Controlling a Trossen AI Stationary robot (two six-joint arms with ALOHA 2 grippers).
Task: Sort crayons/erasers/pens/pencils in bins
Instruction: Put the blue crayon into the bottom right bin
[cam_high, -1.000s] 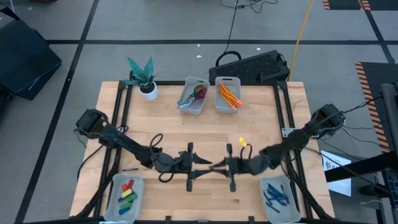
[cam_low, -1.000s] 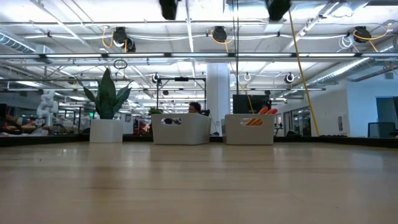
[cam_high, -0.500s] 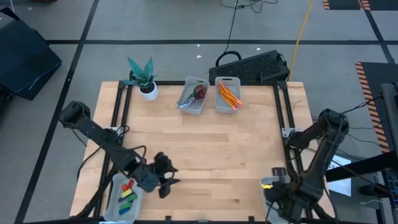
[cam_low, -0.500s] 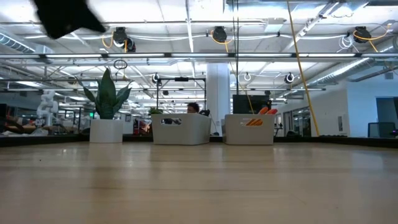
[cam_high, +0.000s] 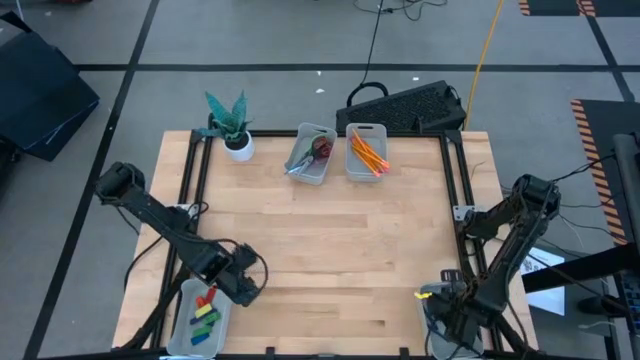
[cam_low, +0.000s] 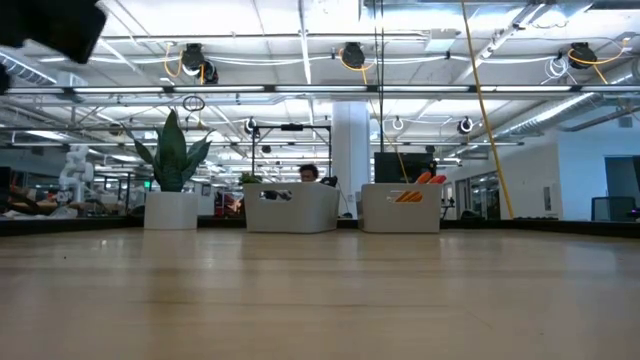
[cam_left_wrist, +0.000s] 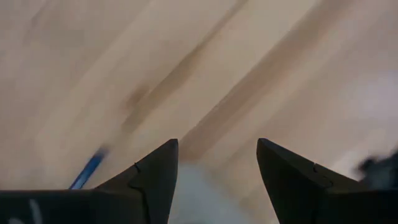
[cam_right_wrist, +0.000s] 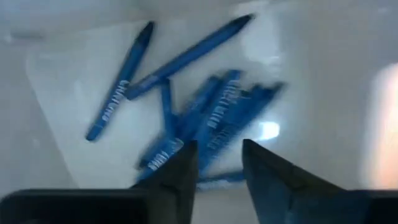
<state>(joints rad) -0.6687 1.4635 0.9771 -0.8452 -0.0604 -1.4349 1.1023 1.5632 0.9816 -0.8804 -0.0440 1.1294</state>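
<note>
On the pale wooden table (cam_high: 330, 240), the right gripper (cam_right_wrist: 217, 158), open and empty, should rise straight above the dark blue pens (cam_right_wrist: 205, 118), while the left gripper (cam_left_wrist: 214, 163), also open, approaches a thin blue stick (cam_left_wrist: 87, 171) quickly.

You are seeing two bins (cam_high: 311, 153) sitting side by side at the table's (cam_high: 330, 240) far edge, with another bin (cam_high: 203, 315) occupying the near-left corner.
</note>
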